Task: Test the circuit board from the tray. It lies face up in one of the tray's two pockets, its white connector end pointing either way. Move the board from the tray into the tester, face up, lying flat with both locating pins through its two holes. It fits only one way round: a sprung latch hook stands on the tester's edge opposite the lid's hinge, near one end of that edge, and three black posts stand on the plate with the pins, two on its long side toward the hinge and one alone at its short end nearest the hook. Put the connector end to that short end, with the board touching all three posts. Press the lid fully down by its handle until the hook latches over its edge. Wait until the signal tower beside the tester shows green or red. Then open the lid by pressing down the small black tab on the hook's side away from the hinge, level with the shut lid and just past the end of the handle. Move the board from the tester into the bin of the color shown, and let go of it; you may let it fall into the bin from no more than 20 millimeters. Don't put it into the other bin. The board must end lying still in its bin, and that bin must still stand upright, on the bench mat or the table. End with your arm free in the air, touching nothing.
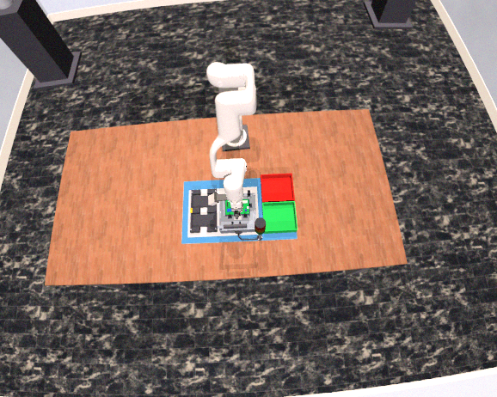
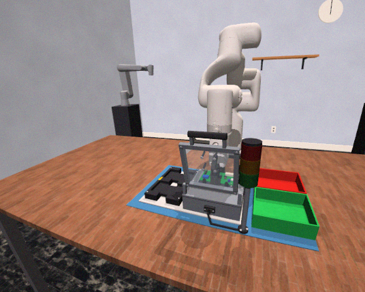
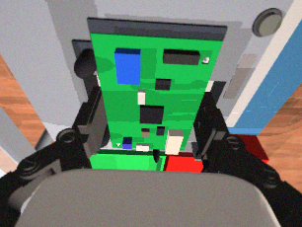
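Tool (image 3: pixel 150 129) astride circuit board (image 3: pixel 148 84)

Tray (image 1: pixel 201 209) left of tester (image 1: pixel 237 223), bins (image 1: pixel 278 202) right, signal tower (image 1: pixel 260 224) between, all on mat (image 1: pixel 190 240)
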